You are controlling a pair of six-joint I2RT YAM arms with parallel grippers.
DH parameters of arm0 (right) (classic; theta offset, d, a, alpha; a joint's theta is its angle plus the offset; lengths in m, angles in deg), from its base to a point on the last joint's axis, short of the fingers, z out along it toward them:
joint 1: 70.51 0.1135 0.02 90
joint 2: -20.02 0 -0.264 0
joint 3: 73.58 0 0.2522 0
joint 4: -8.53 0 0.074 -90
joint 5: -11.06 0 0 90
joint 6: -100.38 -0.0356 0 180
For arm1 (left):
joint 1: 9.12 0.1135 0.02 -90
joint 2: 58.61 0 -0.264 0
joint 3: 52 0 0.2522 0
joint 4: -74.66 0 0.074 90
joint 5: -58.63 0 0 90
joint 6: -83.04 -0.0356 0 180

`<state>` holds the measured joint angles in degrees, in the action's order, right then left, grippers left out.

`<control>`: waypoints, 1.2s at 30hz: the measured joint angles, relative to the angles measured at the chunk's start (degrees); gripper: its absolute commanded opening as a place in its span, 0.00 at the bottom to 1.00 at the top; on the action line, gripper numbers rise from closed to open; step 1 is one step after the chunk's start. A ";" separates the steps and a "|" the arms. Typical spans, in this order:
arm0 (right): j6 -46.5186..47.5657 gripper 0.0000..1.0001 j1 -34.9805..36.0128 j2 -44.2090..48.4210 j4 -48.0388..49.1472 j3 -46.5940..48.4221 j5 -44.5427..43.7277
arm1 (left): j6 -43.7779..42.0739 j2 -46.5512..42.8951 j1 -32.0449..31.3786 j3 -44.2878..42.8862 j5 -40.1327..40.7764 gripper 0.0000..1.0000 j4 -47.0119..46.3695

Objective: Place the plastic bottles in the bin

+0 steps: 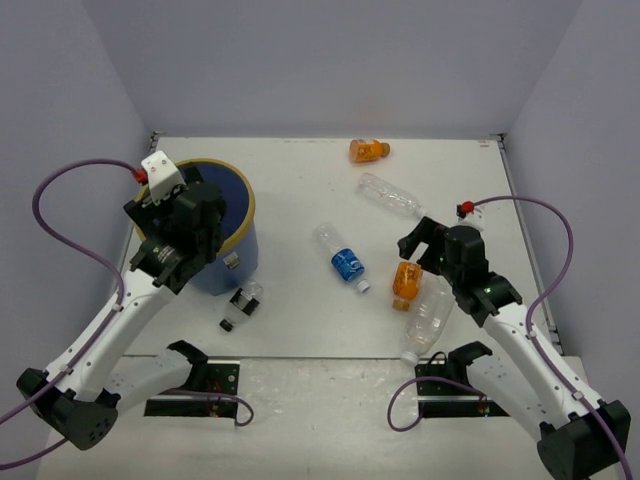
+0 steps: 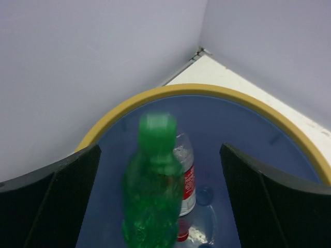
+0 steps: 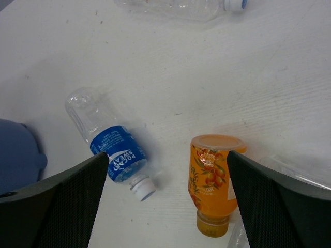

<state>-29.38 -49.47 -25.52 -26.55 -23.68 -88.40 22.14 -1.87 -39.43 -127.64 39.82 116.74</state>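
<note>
The left gripper is hanging over the bin with its jaws spread wide and gripping nothing. A green bottle is showing blurred between the fingers, cap up, touching neither of them. Under it, on the blue floor of the bin, a red-labelled bottle is lying; its lettering is too blurred to read. Nearer the arm bases than this gripper, outside the bin, a dark-labelled bottle is lying on the table.

The right gripper is also standing fully open and empty, hovering above the table. Just ahead of its left finger a blue-labelled bottle is lying on its side, with "POCARI SWEAT" in white letters. Just ahead of its right finger an orange bottle is lying, its label carrying pictures of fruit and small writing I cannot read. Farther ahead a clear bottle is lying unlabelled, and a second orange bottle is resting beyond it near the back wall.
</note>
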 measured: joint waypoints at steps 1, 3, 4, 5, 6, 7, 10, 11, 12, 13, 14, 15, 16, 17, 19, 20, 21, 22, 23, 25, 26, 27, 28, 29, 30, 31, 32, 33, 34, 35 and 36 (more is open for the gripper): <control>-0.09 0.99 0.00 -0.07 -0.30 0.00 -0.08 | 0.18 0.81 0.76 -0.18 -0.76 1.00 0.40; -0.19 0.99 0.00 -0.22 -0.71 0.00 -0.20 | 0.21 2.06 1.61 -0.56 -2.55 1.00 1.06; -0.25 0.99 0.00 -0.22 -0.86 0.00 -0.27 | 0.07 2.50 1.68 -0.95 -3.88 1.00 1.32; -0.31 0.99 0.00 -0.22 -1.04 0.00 -0.34 | -0.22 2.78 1.69 -1.40 -5.29 1.00 1.37; -0.33 0.99 0.00 -0.22 -1.13 0.00 -0.40 | -0.57 2.88 1.69 -1.93 -6.82 1.00 1.31; -0.35 0.99 0.00 -0.22 -1.22 0.00 -0.46 | -0.89 2.88 1.69 -2.43 -8.23 1.00 1.16; -0.36 0.99 0.00 -0.23 -1.41 0.00 -0.52 | -2.29 2.25 1.69 -3.53 -12.59 1.00 -0.15; -0.36 0.99 0.00 -0.27 -1.41 0.00 -0.54 | -3.00 1.80 1.69 -3.62 -14.31 1.00 -0.82; -0.36 0.99 0.00 -0.34 -1.41 0.00 -0.52 | -3.78 1.30 1.69 -3.63 -16.09 1.00 -1.54; -0.36 0.99 0.00 -0.46 -1.41 0.00 -0.52 | -4.66 0.81 1.69 -3.68 -18.39 1.00 -2.22; -0.36 0.99 0.00 -0.62 -1.42 0.00 -0.52 | -5.61 0.43 1.70 -3.84 -21.04 1.00 -2.82; -0.34 0.99 0.00 -0.78 -1.44 0.00 -0.52 | -6.53 0.15 1.73 -4.08 -23.61 1.00 -3.41; -0.34 0.99 0.00 -0.93 -1.42 0.00 -0.52 | -7.46 0.03 1.73 -4.39 -26.38 1.00 -3.96; -0.34 0.99 0.00 -1.03 -1.42 0.00 -0.52 | -8.29 0.03 1.65 -4.68 -28.96 1.00 -4.57; -0.32 0.99 0.00 -1.11 -1.36 0.00 -0.51 | -9.81 0.68 0.79 -5.47 -32.93 1.00 -5.59; -0.31 0.99 0.00 -1.19 -1.29 0.00 -0.50 | -10.55 1.45 -0.20 -6.14 -33.90 1.00 -5.98; -0.30 0.99 0.00 -1.36 -1.25 0.00 -0.49 | -11.24 2.48 -1.52 -6.93 -34.31 1.00 -6.36; -0.30 0.99 0.00 -1.58 -1.25 0.00 -0.48 | -12.08 3.71 -3.18 -7.69 -34.34 1.00 -6.65; -0.30 0.99 0.00 -1.85 -1.25 0.00 -0.48 | -12.90 5.05 -5.41 -8.32 -33.90 1.00 -7.04; -0.28 0.99 0.00 -2.34 -1.24 0.00 -0.41 | -14.49 7.81 -10.19 -9.55 -33.00 1.00 -7.39; -0.22 0.99 0.00 -2.57 -1.11 0.00 -0.29 | -15.15 9.22 -12.14 -10.20 -32.85 1.00 -7.43; -0.13 0.99 0.00 -2.79 -0.89 0.00 -0.10 | -15.72 10.63 -13.60 -10.90 -32.95 1.00 -7.52; -0.05 0.99 0.00 -3.06 -0.66 0.00 0.13 | -16.19 11.89 -14.68 -11.48 -33.30 1.00 -7.62; 0.03 0.99 0.00 -3.33 -0.45 0.00 0.33 | -16.54 13.05 -15.40 -11.87 -33.64 1.00 -7.78; 0.10 0.99 0.00 -3.58 -0.26 0.00 0.46 | -16.80 14.14 -15.99 -12.12 -33.87 1.00 -7.95; 0.13 0.99 0.00 -3.77 -0.14 0.02 0.46 | -16.75 14.85 -16.54 -12.12 -33.90 1.00 -7.82; 0.27 0.99 0.00 -3.92 0.00 0.07 0.53 | -16.61 15.47 -17.18 -11.94 -33.48 1.00 -7.93; 0.41 0.99 0.00 -4.00 0.22 0.23 0.61 | -16.42 15.84 -17.84 -11.58 -33.14 1.00 -7.95; 0.68 0.99 0.00 -4.01 0.55 0.51 0.90 | -16.10 16.03 -18.82 -10.84 -32.66 1.00 -8.27; 1.13 0.99 0.00 -4.01 1.00 0.96 1.36 | -15.48 16.03 -20.03 -9.73 -32.22 1.00 -8.58; 1.64 0.99 0.00 -4.07 1.59 1.64 1.77 | -14.76 15.92 -21.39 -8.26 -32.02 1.00 -8.68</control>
<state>-27.74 -49.47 -29.58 -24.95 -22.05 -86.63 7.37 14.05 -60.83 -135.90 7.79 108.06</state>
